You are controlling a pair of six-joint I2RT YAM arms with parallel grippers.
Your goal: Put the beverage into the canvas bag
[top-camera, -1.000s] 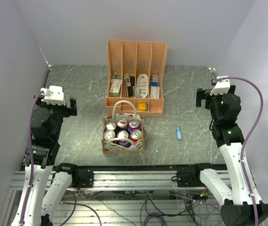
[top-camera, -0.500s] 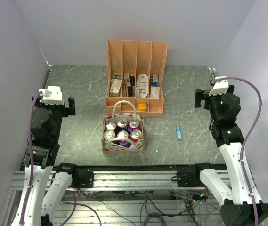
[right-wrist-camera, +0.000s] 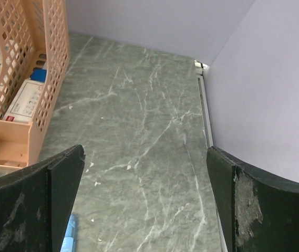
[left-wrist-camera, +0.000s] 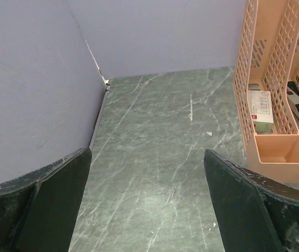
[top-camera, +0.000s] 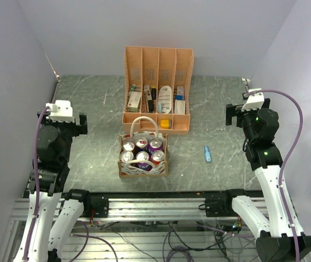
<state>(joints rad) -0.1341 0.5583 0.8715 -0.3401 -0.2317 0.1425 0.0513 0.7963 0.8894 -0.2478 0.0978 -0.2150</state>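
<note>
The canvas bag (top-camera: 142, 170), a small tan tote with white loop handles and a white print on its side, stands on the table's near middle. Several beverage cans (top-camera: 142, 151) stand upright inside it, red, silver and purple. My left gripper (top-camera: 82, 125) is raised at the far left, well away from the bag, and its jaws stand wide apart and empty over bare table in the left wrist view (left-wrist-camera: 147, 176). My right gripper (top-camera: 230, 113) is raised at the far right, also open and empty in the right wrist view (right-wrist-camera: 145, 176).
A peach plastic file organiser (top-camera: 157, 87) with small boxes stands behind the bag; it shows in the left wrist view (left-wrist-camera: 280, 94) and the right wrist view (right-wrist-camera: 20, 73). A small blue object (top-camera: 207, 154) lies right of the bag, at my right wrist view's lower left (right-wrist-camera: 69, 236). Walls close both sides.
</note>
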